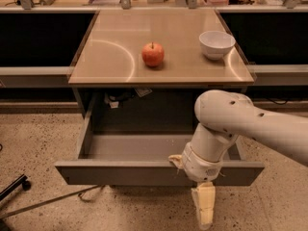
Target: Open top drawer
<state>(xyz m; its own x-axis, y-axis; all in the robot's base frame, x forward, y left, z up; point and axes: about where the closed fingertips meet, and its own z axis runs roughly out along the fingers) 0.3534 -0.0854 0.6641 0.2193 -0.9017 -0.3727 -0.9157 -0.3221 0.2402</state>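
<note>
The top drawer [120,172] is a wide grey metal drawer under the table top, pulled far out toward me, with its shallow grey tray showing and a few small items visible at its back left. My gripper [203,208] hangs down from the white arm in front of the drawer's front panel, right of its centre. One cream-coloured finger [205,211] shows below the wrist, reaching toward the floor. The arm hides part of the drawer's front and right side.
A red apple [152,54] and a white bowl [216,44] sit on the tan table top [106,57]. Dark shelves lie left and right of the table. A thin rod [48,202] and a black caster [19,184] lie on the speckled floor at left.
</note>
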